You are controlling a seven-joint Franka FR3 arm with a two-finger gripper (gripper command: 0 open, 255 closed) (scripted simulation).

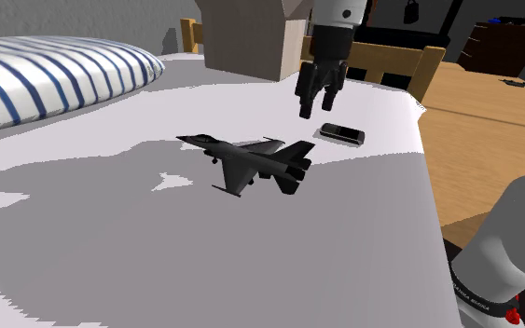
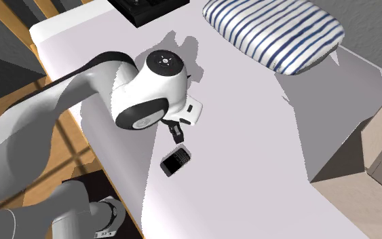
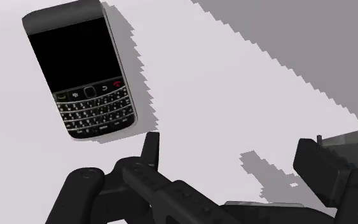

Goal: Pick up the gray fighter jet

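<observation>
Shoulder view: dark gray fighter jet sits upright on the white bed sheet, at frame centre. Nose points to the frame's left, tail fins to the right. It lies inside a broad gray shadow on the sheet.

Gripper hangs above the sheet, up and to the right of the jet's tail. Its two black fingers stand apart with nothing between them, and they are clear of the jet.

Nearest neighbour: a black keypad phone lies flat on the sheet just right of the gripper, near the jet's tail but apart from it. In the wrist view its dark screen and rows of small keys face up.

Striped blue-and-white pillow is at upper left, well apart from the jet. A beige block and a wooden bed frame stand along the top edge, behind the gripper. Wooden floor is at right.

Second exterior view: the white arm covers the stretch of sheet up and left of the phone. A black object sits at the top edge.
</observation>
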